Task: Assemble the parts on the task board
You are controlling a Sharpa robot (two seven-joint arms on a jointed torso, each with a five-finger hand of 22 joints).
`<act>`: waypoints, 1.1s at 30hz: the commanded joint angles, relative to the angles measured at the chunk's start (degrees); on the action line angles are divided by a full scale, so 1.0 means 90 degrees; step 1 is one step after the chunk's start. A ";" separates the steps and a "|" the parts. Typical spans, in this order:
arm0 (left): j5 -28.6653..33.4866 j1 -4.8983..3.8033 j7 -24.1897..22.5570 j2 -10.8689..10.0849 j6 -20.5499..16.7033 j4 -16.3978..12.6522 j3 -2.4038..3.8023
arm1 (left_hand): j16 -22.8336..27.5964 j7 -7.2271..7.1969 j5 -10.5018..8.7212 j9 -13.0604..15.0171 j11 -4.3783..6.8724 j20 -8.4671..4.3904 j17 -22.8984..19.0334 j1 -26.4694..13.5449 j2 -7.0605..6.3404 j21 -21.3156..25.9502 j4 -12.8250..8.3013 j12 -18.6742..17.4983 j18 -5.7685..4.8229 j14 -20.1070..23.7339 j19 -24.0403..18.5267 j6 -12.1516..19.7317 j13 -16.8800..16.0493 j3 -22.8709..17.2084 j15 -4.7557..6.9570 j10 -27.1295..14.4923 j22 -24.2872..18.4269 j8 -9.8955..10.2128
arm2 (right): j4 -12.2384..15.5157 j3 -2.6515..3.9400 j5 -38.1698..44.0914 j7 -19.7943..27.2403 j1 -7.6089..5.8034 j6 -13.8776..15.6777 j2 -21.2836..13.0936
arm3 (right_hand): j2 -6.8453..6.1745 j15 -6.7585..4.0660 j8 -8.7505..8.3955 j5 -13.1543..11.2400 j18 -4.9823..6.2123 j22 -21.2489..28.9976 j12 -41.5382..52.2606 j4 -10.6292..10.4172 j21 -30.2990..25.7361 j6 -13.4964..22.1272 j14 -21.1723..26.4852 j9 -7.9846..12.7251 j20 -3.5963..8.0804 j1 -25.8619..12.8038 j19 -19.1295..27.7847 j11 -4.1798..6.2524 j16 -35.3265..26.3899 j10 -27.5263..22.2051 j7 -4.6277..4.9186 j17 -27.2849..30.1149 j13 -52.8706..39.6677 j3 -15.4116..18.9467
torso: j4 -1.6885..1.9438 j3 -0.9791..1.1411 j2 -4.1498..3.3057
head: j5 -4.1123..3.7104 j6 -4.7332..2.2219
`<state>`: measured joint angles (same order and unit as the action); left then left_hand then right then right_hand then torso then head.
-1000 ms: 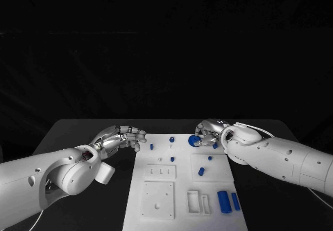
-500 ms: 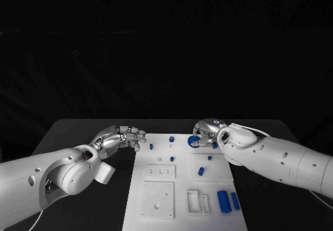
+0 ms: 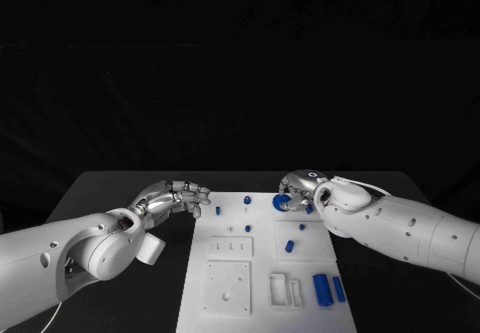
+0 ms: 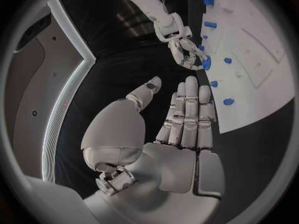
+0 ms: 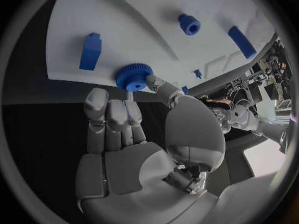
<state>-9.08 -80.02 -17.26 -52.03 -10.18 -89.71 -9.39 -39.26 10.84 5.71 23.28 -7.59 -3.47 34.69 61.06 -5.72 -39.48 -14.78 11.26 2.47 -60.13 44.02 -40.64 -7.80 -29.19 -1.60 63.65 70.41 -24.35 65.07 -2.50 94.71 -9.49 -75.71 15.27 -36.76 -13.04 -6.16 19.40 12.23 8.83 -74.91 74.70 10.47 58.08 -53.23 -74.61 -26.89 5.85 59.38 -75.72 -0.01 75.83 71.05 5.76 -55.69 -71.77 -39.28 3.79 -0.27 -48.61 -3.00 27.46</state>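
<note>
Now right hand [image 3: 298,191] pinches blue gear [image 5: 133,76] at fingertips, light hold; gear may slip or tilt off seat on task board [image 3: 262,305]. Left hand [image 3: 175,199] empty, fingers apart.

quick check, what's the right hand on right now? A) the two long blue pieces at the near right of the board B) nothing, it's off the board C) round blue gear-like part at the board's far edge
C: the right hand pinches the round blue ridged part at the task board's far edge; the long blue pieces lie untouched near the robot.

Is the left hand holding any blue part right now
No, the left hand is empty, fingers straight, beside the task board.
</note>
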 commanded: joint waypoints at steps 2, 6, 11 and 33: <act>-0.0016 -0.0005 -0.0020 0.0008 0.0093 -0.0005 0.0001 | -0.0010 0.0085 -0.0005 0.0008 0.0008 -0.0045 -0.0009 0.0035 -0.0011 -0.0044 -0.0022 -0.0042 0.0068 0.0036 0.0006 0.0028 0.0008 -0.0013 -0.0008 -0.0051 -0.0007 0.0026 | -0.0013 -0.0025 -0.0016 0.0061 0.0039 -0.0213 -0.0002 | 0.0054 0.0043 -0.0058 0.0321 0.0685 -0.0120 -0.0043 0.0157 0.0046 -0.0042 -0.0014 -0.0020 -0.0036 0.0115 0.0032 -0.0052 -0.0038 -0.0026 0.0126 -0.0016 0.0030 -0.0029 | -0.0002 0.0005 -0.0001 | -0.0009 0.0000; -0.0016 -0.0005 -0.0017 0.0010 0.0092 0.0001 0.0000 | -0.0010 0.0086 -0.0006 0.0009 0.0008 -0.0045 -0.0010 0.0034 -0.0011 -0.0044 -0.0022 -0.0043 0.0067 0.0036 0.0005 0.0029 0.0008 -0.0012 -0.0008 -0.0052 -0.0007 0.0026 | -0.0023 -0.0027 -0.0021 0.0082 0.0052 -0.0242 0.0003 | 0.0041 0.0055 -0.0094 0.0358 0.0685 -0.0119 -0.0068 0.0224 0.0057 0.0003 -0.0016 -0.0014 -0.0048 0.0103 0.0037 -0.0066 -0.0049 -0.0055 0.0141 -0.0022 0.0058 -0.0016 | -0.0001 0.0008 -0.0002 | -0.0007 0.0009; -0.0016 -0.0005 0.0000 0.0004 0.0090 0.0006 -0.0001 | -0.0010 0.0086 -0.0006 0.0009 0.0007 -0.0046 -0.0011 0.0033 -0.0012 -0.0044 -0.0023 -0.0044 0.0066 0.0037 0.0004 0.0031 0.0008 -0.0013 -0.0008 -0.0055 -0.0008 0.0026 | -0.0030 -0.0029 -0.0112 0.0128 0.0073 -0.0348 -0.0026 | -0.0026 0.0086 -0.0155 0.0611 0.0685 -0.0109 -0.0120 0.0349 0.0064 0.0082 -0.0019 -0.0008 -0.0059 0.0079 0.0055 -0.0098 -0.0073 -0.0128 0.0174 -0.0033 0.0114 0.0065 | 0.0003 0.0005 -0.0002 | -0.0015 0.0020; -0.0016 -0.0005 0.0000 -0.0020 0.0064 -0.0014 -0.0001 | -0.0009 0.0088 -0.0004 0.0010 0.0005 -0.0047 -0.0012 0.0036 -0.0008 -0.0045 -0.0024 -0.0048 0.0064 0.0040 0.0002 0.0036 0.0008 -0.0016 -0.0009 -0.0060 -0.0010 0.0027 | 0.0018 -0.0032 0.0345 0.0236 0.0094 -0.0049 -0.0085 | 0.0123 0.0043 -0.0106 0.1420 0.0685 -0.0081 -0.0100 0.0458 0.0056 -0.0108 -0.0031 -0.0050 -0.0070 0.0226 0.0054 -0.0050 -0.0139 -0.0146 0.0123 -0.0096 0.0123 -0.0049 | -0.0005 0.0000 -0.0001 | -0.0033 0.0011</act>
<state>-9.08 -80.02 -16.93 -52.22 -10.20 -89.70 -9.41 -39.26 10.84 5.71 23.32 -7.74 -3.38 34.64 61.06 -5.72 -39.70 -14.78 11.04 2.53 -60.12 43.94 -40.64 -7.80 -29.19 -1.60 63.50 70.37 -24.35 65.35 -2.42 94.23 -7.16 -75.43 15.06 -37.47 -12.29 -5.40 18.14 25.28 8.84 -74.91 73.62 14.65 58.34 -52.88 -74.96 -26.69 5.39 60.89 -75.30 -0.80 74.83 69.83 6.13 -56.51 -70.62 -39.53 3.76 -0.24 -48.61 -3.27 27.60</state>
